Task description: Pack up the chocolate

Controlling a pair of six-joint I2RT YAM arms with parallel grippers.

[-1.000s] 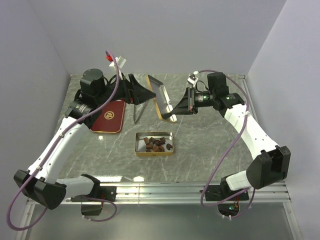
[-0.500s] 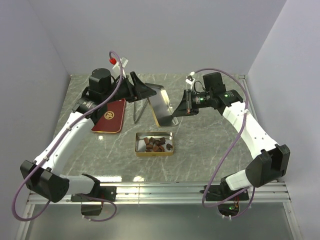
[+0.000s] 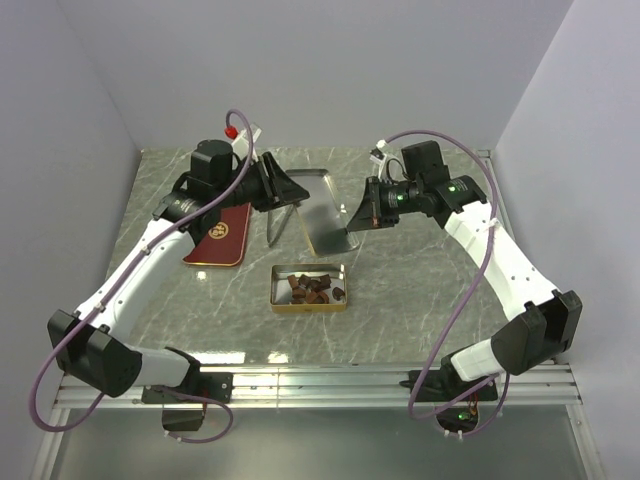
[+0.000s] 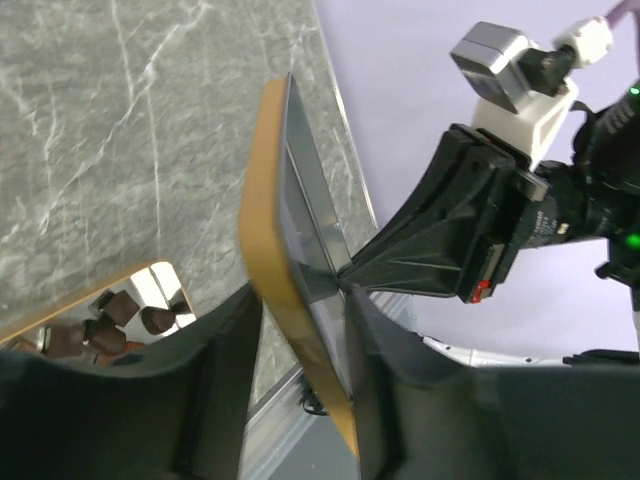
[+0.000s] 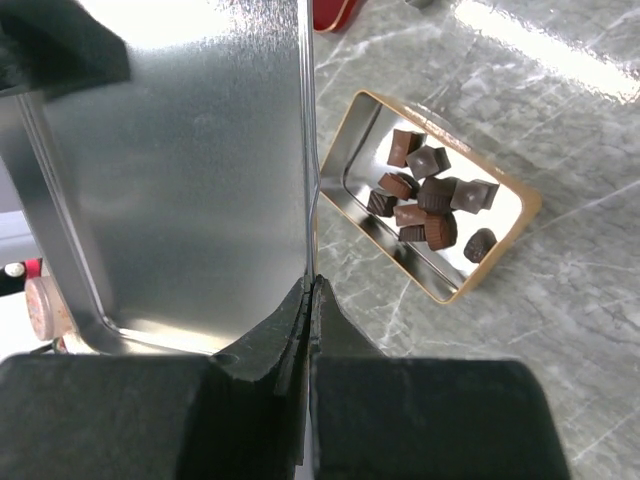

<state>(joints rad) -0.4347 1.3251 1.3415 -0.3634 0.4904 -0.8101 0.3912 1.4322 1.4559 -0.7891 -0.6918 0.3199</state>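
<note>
The chocolate (image 3: 312, 288) lies as several dark brown lumps in an open gold tin (image 3: 277, 297) at the table's middle, also seen in the right wrist view as chocolate (image 5: 430, 200) in the tin (image 5: 520, 215). Above and behind it a silver-lined, gold-sided lid (image 3: 325, 208) hangs in the air. My right gripper (image 3: 352, 226) is shut on the lid's right rim (image 5: 308, 150), its fingertips pinched flat (image 5: 312, 285). My left gripper (image 3: 293, 193) straddles the opposite edge of the lid (image 4: 262, 200); its jaws (image 4: 302, 300) are narrow, with a gap still showing beside one finger.
A dark red tin lid (image 3: 220, 233) with a gold emblem lies flat at the left, under the left arm. Grey walls close in the table on the left, back and right. A metal rail (image 3: 330, 378) runs along the near edge by the arm bases.
The lid has swung to face the camera a little more squarely. The left gripper moved in around its left edge and its jaws narrowed. The right gripper stayed shut on the rim.
</note>
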